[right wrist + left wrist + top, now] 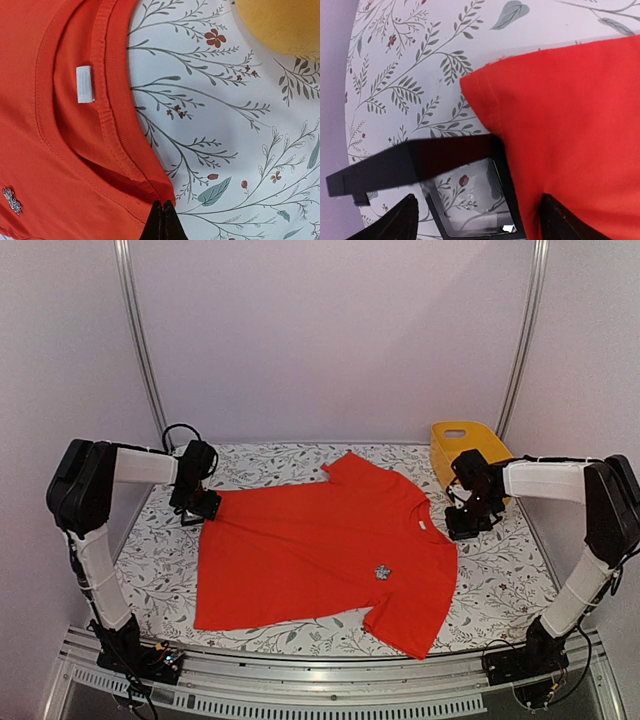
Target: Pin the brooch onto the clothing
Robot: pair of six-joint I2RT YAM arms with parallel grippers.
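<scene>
The clothing, a red-orange T-shirt, lies flat on the floral table with its neck toward the right. The brooch, a tiny glittery cluster, sits on the shirt's chest and also shows in the right wrist view as the brooch. My left gripper is at the shirt's far left corner. In its wrist view the left gripper is open, its fingers wide on either side of a small black box beside the clothing. My right gripper is shut, its tips above the shirt's edge near the ribbed collar.
A yellow basket stands at the back right, just behind the right gripper, and shows as the yellow basket in the right wrist view. The black box's lid stands open. Metal frame posts rise at both back corners.
</scene>
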